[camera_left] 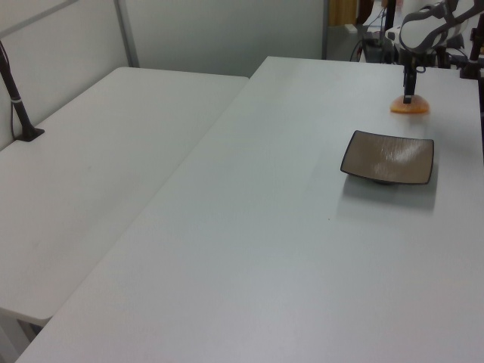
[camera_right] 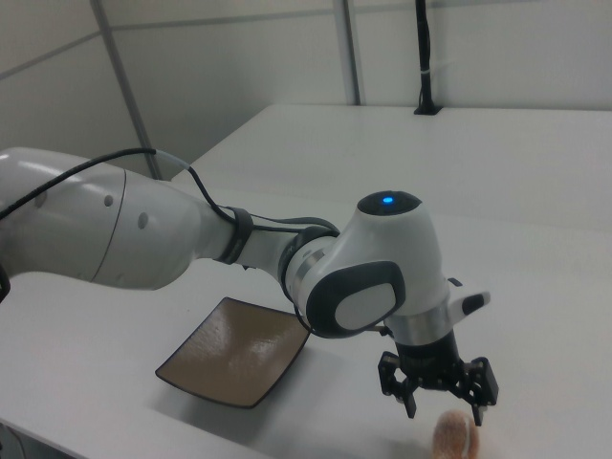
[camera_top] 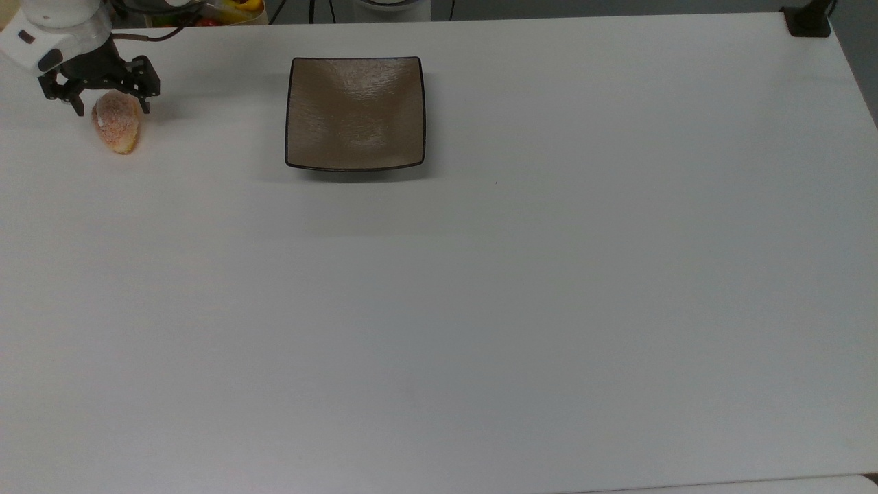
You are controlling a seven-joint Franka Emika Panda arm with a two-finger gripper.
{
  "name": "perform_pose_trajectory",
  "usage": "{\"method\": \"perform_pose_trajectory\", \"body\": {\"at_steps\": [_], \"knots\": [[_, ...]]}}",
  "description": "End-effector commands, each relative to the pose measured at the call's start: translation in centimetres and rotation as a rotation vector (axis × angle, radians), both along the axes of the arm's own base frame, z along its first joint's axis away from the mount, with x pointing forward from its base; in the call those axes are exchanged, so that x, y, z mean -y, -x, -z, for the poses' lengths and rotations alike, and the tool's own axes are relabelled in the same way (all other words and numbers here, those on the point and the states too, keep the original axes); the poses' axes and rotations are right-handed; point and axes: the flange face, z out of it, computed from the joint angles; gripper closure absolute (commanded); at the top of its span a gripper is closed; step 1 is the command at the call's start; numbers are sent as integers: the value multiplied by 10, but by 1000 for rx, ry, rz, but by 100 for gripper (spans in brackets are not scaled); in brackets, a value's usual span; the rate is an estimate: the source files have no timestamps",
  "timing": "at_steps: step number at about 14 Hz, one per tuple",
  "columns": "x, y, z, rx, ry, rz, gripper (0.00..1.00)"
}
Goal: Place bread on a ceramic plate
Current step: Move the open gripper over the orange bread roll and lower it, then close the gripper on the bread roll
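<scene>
Bread (camera_top: 118, 125) is lying on a white table (camera_top: 480, 309) near the top view's left edge, well apart from the ceramic plate (camera_top: 355, 113), which is sitting bare and glossy further toward the top view's right. Nothing is resting in the square brown plate's shallow centre; light is glinting off its surface, and a thin dark rim is running round it.

Over the bun, the gripper (camera_top: 110, 108) of a white Franka arm (camera_right: 143, 229) is hanging with its two black fingers spread wide, one tip showing on each side of the bun's upper end in the top view. Nothing is being held between them, and whether either tip is touching the crust cannot be told. In the right view the gripper (camera_right: 444, 411) is pointing straight down with the bread (camera_right: 455, 439) just beneath it at the frame's bottom edge, while the plate (camera_right: 234, 351) is sitting to the right view's left. In the left view the gripper (camera_left: 408, 97) is standing directly above the orange bun (camera_left: 410, 107), beyond the plate (camera_left: 388, 156). A blue light is glowing on the arm's wrist housing.
</scene>
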Motion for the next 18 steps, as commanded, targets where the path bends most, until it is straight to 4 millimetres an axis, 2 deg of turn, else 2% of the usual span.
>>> {"method": "perform_pose_trajectory", "body": {"at_steps": [1, 7, 11, 13, 14, 15, 17, 18], "knots": [[8, 9, 13, -30, 31, -38, 0], [13, 13, 30, -16, 49, -37, 1], [13, 13, 36, -25, 47, -37, 30], [12, 13, 37, -26, 47, -39, 55], [12, 13, 36, -25, 47, -39, 64], [12, 13, 36, -25, 47, -39, 79], [11, 11, 34, -23, 48, -42, 91], [10, 11, 33, -21, 48, -42, 92]]}}
